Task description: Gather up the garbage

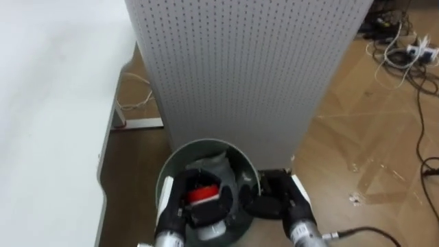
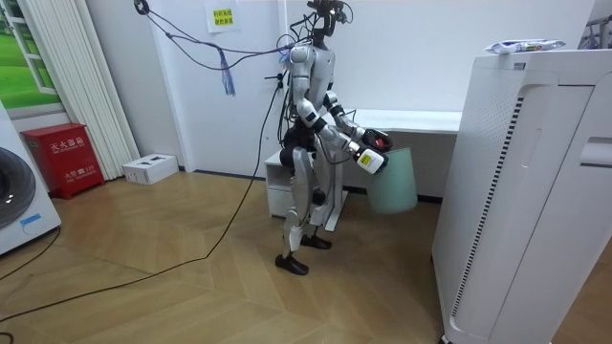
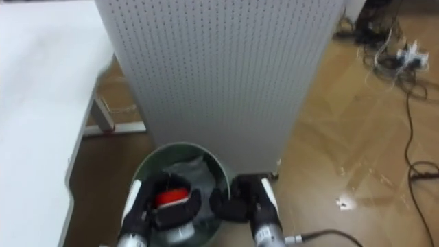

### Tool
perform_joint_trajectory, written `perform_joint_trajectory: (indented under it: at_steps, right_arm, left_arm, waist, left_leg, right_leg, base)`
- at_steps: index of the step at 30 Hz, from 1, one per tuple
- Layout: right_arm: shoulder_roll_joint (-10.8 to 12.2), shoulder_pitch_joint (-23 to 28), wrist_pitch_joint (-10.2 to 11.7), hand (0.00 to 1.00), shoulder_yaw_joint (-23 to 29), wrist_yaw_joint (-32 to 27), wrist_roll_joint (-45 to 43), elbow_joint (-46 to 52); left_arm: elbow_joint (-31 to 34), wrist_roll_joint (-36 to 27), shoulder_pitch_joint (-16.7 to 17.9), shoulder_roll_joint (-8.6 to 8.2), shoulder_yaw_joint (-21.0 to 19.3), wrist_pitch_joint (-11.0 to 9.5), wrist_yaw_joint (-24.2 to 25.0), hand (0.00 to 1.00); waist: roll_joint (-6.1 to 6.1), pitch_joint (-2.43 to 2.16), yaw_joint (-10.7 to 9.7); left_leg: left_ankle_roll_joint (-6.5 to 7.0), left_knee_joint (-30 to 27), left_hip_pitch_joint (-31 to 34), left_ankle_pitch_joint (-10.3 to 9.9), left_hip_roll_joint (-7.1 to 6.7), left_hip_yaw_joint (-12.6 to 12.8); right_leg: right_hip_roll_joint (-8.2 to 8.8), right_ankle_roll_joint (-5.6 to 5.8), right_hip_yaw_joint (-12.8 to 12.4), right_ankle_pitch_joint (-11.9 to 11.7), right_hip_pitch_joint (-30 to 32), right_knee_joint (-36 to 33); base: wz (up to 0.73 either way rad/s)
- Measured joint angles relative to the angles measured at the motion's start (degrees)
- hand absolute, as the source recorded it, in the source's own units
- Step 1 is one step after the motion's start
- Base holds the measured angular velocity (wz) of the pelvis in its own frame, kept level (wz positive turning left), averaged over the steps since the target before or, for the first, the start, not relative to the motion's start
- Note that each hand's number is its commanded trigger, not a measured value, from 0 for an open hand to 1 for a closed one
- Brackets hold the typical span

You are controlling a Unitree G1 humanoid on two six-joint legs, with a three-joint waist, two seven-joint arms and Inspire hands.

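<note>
The green waste bin (image 1: 206,143) is held off the floor in front of the robot, close against a tall perforated white cabinet (image 1: 240,68), with the white bench (image 1: 48,103) at the robot's left. The left robot hand (image 1: 171,206) is seen over the bin's mouth, its dark fingers curled round a red-topped container (image 1: 201,195), which is taken to be the garbage. What kind of container it is cannot be told. The right robot hand (image 1: 282,199) is at the bin's right rim, its fingers apparently hooked over the edge, so the bin's weight is judged to be carried there. A grey crumpled mass (image 1: 218,167), perhaps a liner, lies inside the bin.

The step in hand is judged to be the drop into the bin. It is best done with the container brought fully inside the rim before the fingers are loosened, so that nothing is glanced off the edge. The bin should be held level and steady by the right robot hand, since it is gripped on one side and could tip. The left fingers should be opened smoothly, and the hand lifted straight up afterwards so that the rim is not caught.
</note>
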State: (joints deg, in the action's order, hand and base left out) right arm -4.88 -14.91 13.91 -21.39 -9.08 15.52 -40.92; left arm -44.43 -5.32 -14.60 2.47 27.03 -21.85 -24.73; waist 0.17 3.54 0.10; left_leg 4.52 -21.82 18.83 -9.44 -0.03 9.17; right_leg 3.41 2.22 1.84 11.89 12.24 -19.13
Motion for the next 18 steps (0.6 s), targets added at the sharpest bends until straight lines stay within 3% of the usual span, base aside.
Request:
perform_joint_trajectory:
  at_steps: [4, 10, 17, 18]
  right_arm:
    - [-0.3, 0.1, -1.1, 1.00, -1.8, 0.9, -0.1, 0.0]
    - [-0.2, 0.3, -1.3, 1.00, -2.1, 2.3, -0.2, -0.2]
    - [-0.1, 1.7, -1.5, 1.00, -2.1, 2.8, -0.1, -1.5]
    - [-0.1, 1.8, -1.5, 1.00, -2.1, 2.9, -0.1, -1.5]
  left_arm:
    - [-4.0, 0.1, -1.8, -1.77, 0.0, 0.0, -1.2, 1.00]
    - [-5.1, 1.7, -2.0, -1.69, -0.2, 0.1, -2.2, 1.00]
    - [-6.6, 3.2, -2.1, -1.74, -2.8, 0.1, -5.3, 0.99]
    - [-6.6, 3.2, -2.1, -1.67, -3.1, 0.1, -5.7, 0.55]
  waist:
    - [0.20, 0.06, -0.7]
    - [1.07, 0.07, -1.6]
    - [1.15, 0.09, -1.9]
    - [1.15, 0.10, -2.0]
  left_leg:
    - [0.05, -0.6, 0.4, -0.1, 0.32, 0.0]
    - [0.19, -3.1, 3.6, -0.2, 0.90, 0.0]
    - [0.24, -3.9, 4.0, -0.2, 0.97, 0.0]
    - [0.24, -3.9, 4.1, -0.2, 0.94, 0.0]
  right_leg:
    - [-0.15, -0.02, 0.4, 0.0, 0.9, -1.6]
    - [0.25, -0.34, 3.0, 0.0, 4.6, -4.7]
    - [0.50, -0.64, 3.4, 0.2, 5.5, -6.2]
    - [0.55, -0.68, 3.4, 0.2, 5.9, -6.6]
  base:
    - [-0.01]
    - [-0.04]
    - [-0.02]
    - [0.00]
